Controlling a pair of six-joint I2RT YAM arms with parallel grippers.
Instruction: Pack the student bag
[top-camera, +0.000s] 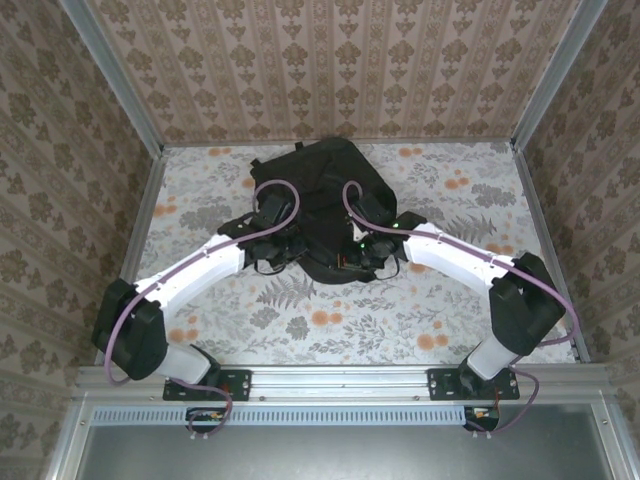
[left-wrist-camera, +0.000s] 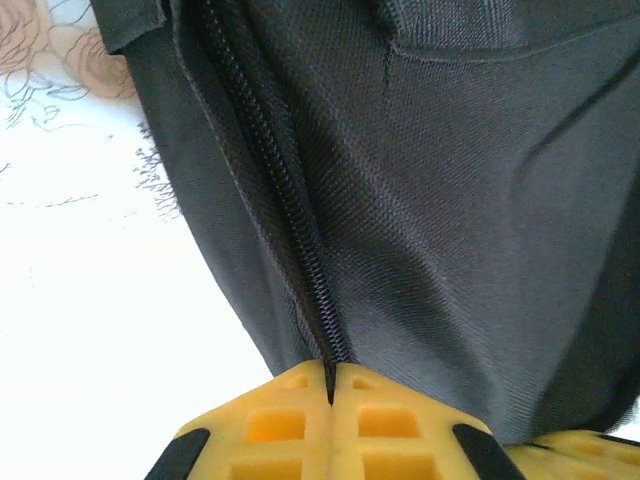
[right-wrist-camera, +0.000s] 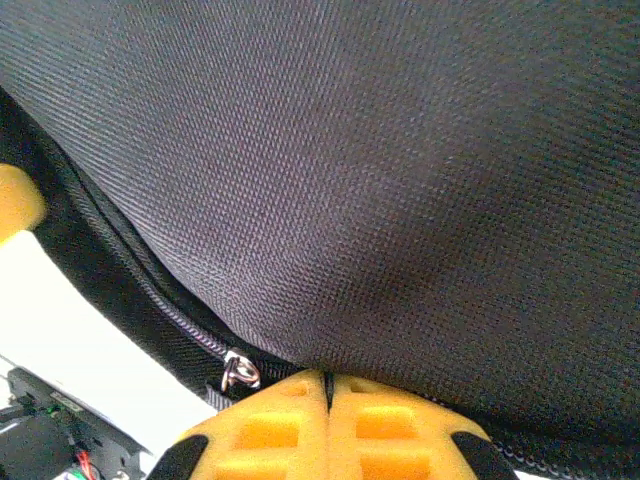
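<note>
Student bag (top-camera: 318, 205), black and slumped, flat at the far middle of the table (top-camera: 470, 310). Long axis running near to far, rounded top toward the far wall. At its near end, 2 arms converging from either side.

Left hand (left-wrist-camera: 330, 378) at the near-left edge, yellow fingers pressed together right at the near end of the zipper (left-wrist-camera: 285, 220), teeth line leading straight away from the tips. No telling of any fabric caught between.

Right hand (right-wrist-camera: 328, 385) at the near-right edge, likewise pressed together, tips hard against the weave, bag stretching away ahead. Silver zipper pull (right-wrist-camera: 240, 372) just left of those tips, seemingly touching neither finger.

Judged the nearer of the 2 to that pull: the right hand. Likely hinge of the coming move: the zipper line, closed along the stretch on show, with the bag lying dead ahead of both hands.
</note>
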